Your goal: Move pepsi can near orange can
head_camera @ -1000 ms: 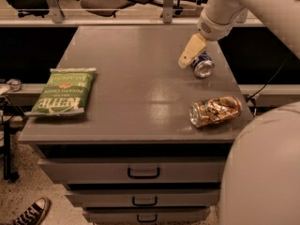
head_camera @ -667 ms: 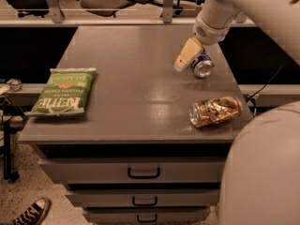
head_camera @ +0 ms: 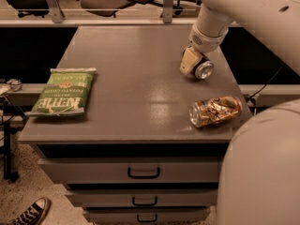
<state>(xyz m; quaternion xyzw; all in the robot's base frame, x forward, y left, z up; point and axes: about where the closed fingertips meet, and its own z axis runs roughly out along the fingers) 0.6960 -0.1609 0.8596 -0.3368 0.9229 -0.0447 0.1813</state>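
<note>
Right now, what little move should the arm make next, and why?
Probably close the fingers on the pepsi can, then lift it. The gripper is down at the pepsi can, which lies on its side; the orange can lies apart from it, nearer the front edge of the table.

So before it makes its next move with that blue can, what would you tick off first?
1. Tool at the blue can: ok, it sits right against the can at the table's far right.
2. Firm hold on the can: cannot tell.
3. Blue can's pose: ok, it lies on its side, silver end toward the camera.
4. Orange can in sight: ok, it lies on its side near the front right edge.
5. Path between the two cans: ok, nothing lies on the table between them.
6. Chip bag out of the way: ok, far left.
</note>
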